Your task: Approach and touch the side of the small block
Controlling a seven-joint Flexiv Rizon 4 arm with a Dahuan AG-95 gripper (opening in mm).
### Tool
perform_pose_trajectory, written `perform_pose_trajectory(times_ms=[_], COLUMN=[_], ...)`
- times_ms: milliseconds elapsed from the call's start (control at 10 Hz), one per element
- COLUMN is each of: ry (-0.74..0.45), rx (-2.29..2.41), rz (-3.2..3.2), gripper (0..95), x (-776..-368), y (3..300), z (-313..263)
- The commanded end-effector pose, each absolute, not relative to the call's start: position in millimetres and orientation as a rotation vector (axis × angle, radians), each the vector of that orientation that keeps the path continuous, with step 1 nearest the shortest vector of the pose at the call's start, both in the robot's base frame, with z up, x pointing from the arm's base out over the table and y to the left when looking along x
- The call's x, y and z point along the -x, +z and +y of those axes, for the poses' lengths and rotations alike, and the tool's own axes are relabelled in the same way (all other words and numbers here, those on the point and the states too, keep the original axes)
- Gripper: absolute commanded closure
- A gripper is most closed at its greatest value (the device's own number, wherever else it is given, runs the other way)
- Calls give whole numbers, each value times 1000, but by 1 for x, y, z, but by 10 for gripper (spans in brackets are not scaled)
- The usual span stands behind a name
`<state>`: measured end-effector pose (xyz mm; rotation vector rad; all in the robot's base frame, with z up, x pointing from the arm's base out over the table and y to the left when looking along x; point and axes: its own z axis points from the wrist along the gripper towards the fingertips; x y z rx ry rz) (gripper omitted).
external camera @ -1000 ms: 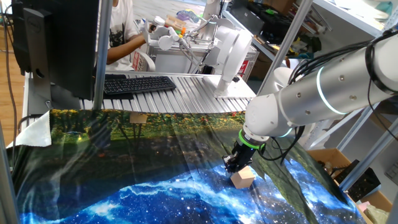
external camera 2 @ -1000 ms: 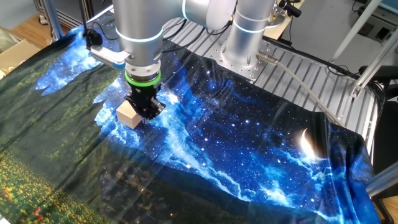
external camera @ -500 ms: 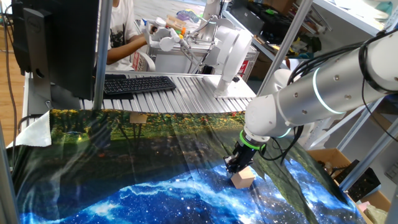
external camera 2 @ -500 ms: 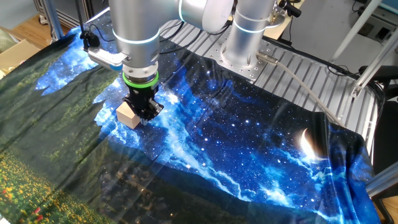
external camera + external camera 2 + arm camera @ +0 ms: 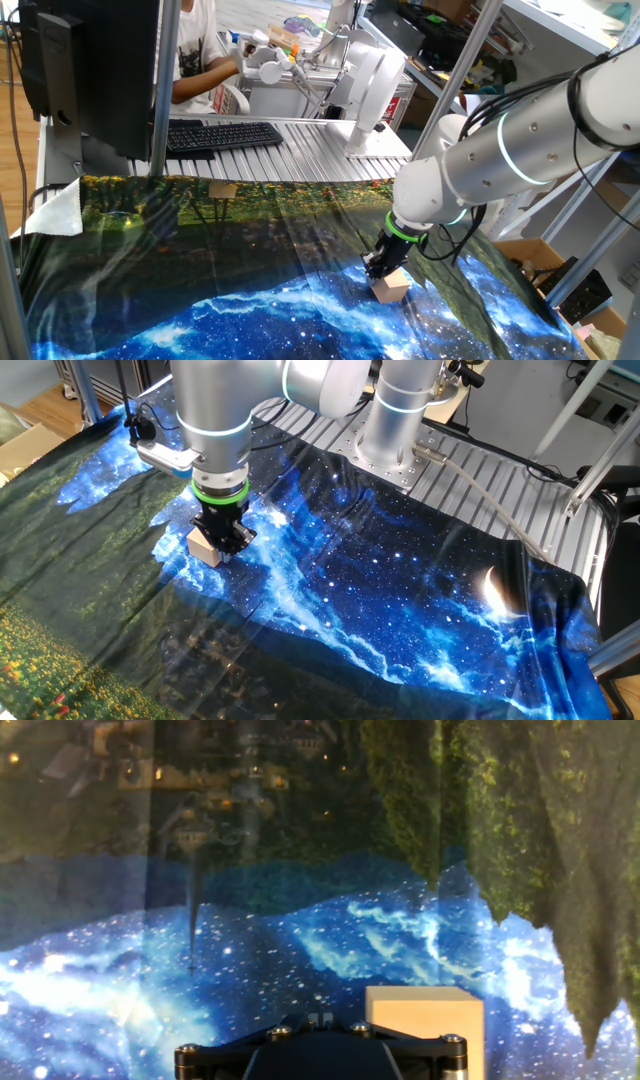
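Observation:
The small block (image 5: 391, 288) is a plain light-tan wooden cube on the blue galaxy-print cloth (image 5: 250, 310). It also shows in the other fixed view (image 5: 202, 547) and at the lower right of the hand view (image 5: 425, 1018). My gripper (image 5: 377, 268) is low over the cloth with its black fingers together and holds nothing. In the other fixed view the gripper (image 5: 227, 542) stands right against the block's right side. In the hand view the gripper (image 5: 315, 1018) sits just left of the block.
A flat tan rectangle (image 5: 222, 190) lies at the cloth's far edge. A black keyboard (image 5: 222, 134) sits on the ribbed metal table (image 5: 300, 160) behind. The arm's base (image 5: 392, 420) stands at the back. A person works beyond the table.
My gripper has moved sideways toward the block, closing the small gap to its side. The block has barely shifted.

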<state>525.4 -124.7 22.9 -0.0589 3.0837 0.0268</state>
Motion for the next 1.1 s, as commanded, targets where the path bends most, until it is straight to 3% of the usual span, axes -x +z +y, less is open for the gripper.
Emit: perform_pose_trajectory(times_ms=[100,1100], ry=[31,39], rx=[72,60], rz=[3086,3079], gripper=[950,950], x=[-527,-526], y=[21,30], z=[-130,-116])
